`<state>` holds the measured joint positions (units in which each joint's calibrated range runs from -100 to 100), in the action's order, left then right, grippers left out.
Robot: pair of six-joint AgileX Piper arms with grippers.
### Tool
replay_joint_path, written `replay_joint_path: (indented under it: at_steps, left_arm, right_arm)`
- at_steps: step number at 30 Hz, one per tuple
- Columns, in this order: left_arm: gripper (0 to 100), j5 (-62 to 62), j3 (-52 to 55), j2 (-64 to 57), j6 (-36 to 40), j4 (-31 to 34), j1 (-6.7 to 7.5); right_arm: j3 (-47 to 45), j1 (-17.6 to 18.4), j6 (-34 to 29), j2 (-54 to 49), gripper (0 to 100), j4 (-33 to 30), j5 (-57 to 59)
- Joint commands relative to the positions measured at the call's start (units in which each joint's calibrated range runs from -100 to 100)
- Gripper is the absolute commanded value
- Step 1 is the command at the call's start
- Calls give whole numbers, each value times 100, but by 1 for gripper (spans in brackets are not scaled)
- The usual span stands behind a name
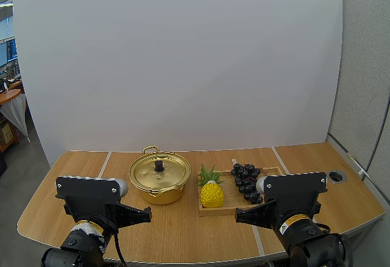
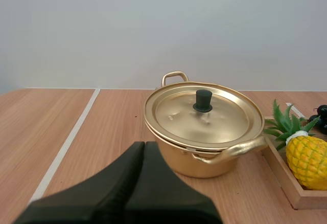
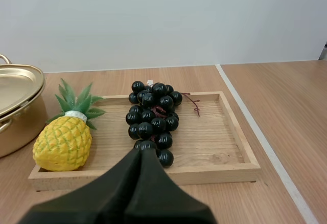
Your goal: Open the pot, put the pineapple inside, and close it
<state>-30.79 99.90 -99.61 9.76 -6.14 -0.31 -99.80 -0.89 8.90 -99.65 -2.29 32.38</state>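
A gold pot [image 1: 159, 179] with its lid [image 2: 202, 114] on, topped by a black knob [image 2: 203, 101], stands mid-table. Right of it a yellow pineapple [image 1: 211, 191] with green leaves lies at the left end of a wooden tray [image 1: 226, 210]. My left gripper [image 1: 146, 215] hangs shut in front of the pot, a short way to its left; its fingers [image 2: 144, 152] lie together as one wedge just short of the pot's wall. My right gripper [image 1: 239, 218] is shut too, near the tray's front edge, its tips [image 3: 141, 155] before the grapes, with the pineapple [image 3: 64, 141] off to one side.
A bunch of dark grapes [image 1: 246, 180] lies in the tray beside the pineapple. A round hole with a metal rim [image 1: 336, 175] sits in the table at the far right. Bare wood stretches left of the pot and right of the tray.
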Motion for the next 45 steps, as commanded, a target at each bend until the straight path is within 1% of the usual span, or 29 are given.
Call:
replay_joint_path:
  at_steps: [1, 23, 26, 34, 36, 40, 45]
  left_arm:
    - [0, 137, 10, -39, 61, 44, -10]
    - [0, 76, 10, -39, 61, 44, -10]
    - [0, 76, 10, -39, 61, 44, -10]
    - [0, 73, 10, -39, 61, 44, -10]
    - [0, 38, -215, -39, 61, 44, -10]
    - [0, -783, -973, -39, 46, 44, -10]
    - [0, -1026, -1799, -39, -334, 56, -10]
  right_arm:
    - [-20, 6, 42, -35, 0, -8, -128]
    - [-20, 6, 42, -35, 0, -8, -128]
    - [-20, 6, 42, -35, 0, 107, -128]
    - [-20, 6, 42, -35, 0, 143, -128]
    - [67, 6, 42, -35, 0, 143, -128]
    - [585, 6, 42, -35, 0, 150, 234]
    - [1405, 6, 42, -35, 0, 165, 298]
